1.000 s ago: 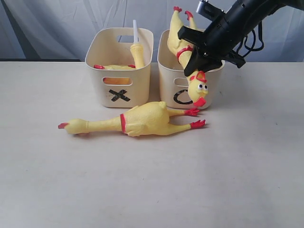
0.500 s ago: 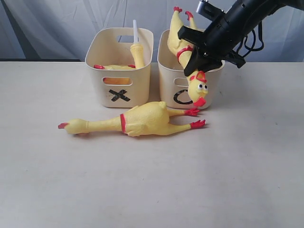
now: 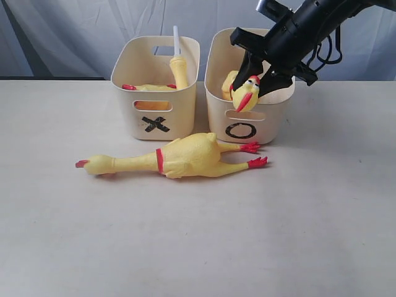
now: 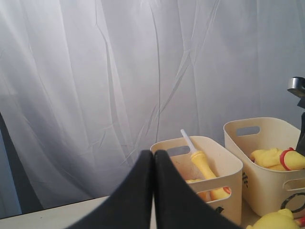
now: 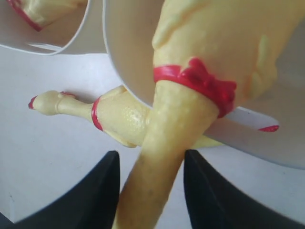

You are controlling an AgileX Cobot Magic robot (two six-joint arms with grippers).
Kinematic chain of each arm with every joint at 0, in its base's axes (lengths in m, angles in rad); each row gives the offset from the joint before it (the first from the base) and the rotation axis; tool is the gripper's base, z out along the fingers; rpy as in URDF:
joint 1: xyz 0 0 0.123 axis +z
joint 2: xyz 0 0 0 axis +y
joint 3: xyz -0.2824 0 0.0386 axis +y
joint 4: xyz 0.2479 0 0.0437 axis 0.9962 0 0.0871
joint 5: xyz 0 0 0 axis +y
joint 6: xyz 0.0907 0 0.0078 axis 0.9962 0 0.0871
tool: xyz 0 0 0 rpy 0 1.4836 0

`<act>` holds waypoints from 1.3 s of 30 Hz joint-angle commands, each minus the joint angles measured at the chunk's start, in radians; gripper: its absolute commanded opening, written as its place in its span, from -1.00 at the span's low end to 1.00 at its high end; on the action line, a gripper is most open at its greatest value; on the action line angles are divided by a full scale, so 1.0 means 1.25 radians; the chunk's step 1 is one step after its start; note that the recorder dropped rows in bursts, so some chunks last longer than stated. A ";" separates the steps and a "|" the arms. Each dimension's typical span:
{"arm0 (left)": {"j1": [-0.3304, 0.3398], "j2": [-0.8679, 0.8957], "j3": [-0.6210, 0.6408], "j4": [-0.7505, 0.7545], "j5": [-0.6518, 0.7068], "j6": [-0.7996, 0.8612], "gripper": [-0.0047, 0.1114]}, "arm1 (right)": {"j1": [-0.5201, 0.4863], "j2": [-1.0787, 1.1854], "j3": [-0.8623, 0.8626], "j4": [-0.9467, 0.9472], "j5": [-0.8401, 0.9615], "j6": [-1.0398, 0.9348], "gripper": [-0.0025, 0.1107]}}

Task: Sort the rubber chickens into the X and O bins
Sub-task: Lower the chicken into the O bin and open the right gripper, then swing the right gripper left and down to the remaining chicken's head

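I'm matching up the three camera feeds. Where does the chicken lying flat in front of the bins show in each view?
Exterior view: the lying chicken stretches across the middle, just in front of the O bin, head pointing left.
Left wrist view: only a yellow part shows at the frame's edge, beside the O bin.
Right wrist view: head, red band and body show behind the second chicken.
Shared landmark: the O bin.

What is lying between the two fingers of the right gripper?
The neck of a rubber chicken, whose body sits in the O bin. The right wrist view shows it best.
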 commanded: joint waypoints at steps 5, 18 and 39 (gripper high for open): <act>0.001 -0.006 0.002 -0.006 0.000 -0.003 -0.92 | 0.000 -0.003 -0.004 0.016 0.002 -0.003 -0.22; 0.001 -0.006 0.002 -0.006 0.000 -0.001 -0.92 | 0.000 -0.009 -0.004 0.022 0.002 -0.003 0.25; 0.001 -0.006 0.002 -0.006 0.000 -0.001 -0.92 | 0.000 -0.055 -0.100 -0.005 0.002 0.004 0.25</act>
